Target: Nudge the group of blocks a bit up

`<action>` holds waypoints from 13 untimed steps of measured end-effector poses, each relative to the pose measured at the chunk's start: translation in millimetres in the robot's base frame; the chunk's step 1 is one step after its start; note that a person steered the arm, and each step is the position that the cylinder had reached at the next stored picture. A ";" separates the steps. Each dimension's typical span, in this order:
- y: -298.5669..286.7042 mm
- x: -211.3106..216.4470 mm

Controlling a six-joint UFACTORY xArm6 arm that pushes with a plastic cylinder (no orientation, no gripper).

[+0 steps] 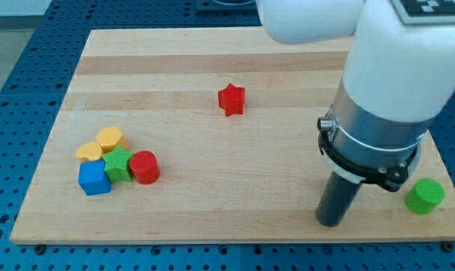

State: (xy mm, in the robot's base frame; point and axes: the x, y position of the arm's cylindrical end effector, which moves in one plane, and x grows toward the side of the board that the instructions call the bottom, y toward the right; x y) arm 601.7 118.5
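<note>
Huddling five-block cluster (pixel 116 161), tightly touching

a bulky white arm (pixel 396 56) — smooth, glossy, rounded casing — ends in a silver-grey metal collar ringed by a black clamp band (pixel 366 162) with small screws. below hangs a straight dark cylindrical rod, my tip (pixel 331 223).

Wooden board (pixel 212 203) with scattered blocks

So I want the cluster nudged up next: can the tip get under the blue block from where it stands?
Probably yes. My tip is far to the view's right of the blue cube, and the wooden board between them looks bare; the red star and green cylinder sit off that line.
</note>
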 end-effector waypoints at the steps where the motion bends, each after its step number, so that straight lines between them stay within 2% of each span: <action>1: 3.8 -17.7; 2: 12.0 -40.3; 4: 67.0 -43.0; 5: 68.9 -43.0; 7: 13.4 -59.8; 9: 36.2 -88.2; 13: 71.7 -78.2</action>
State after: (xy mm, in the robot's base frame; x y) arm 523.4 190.3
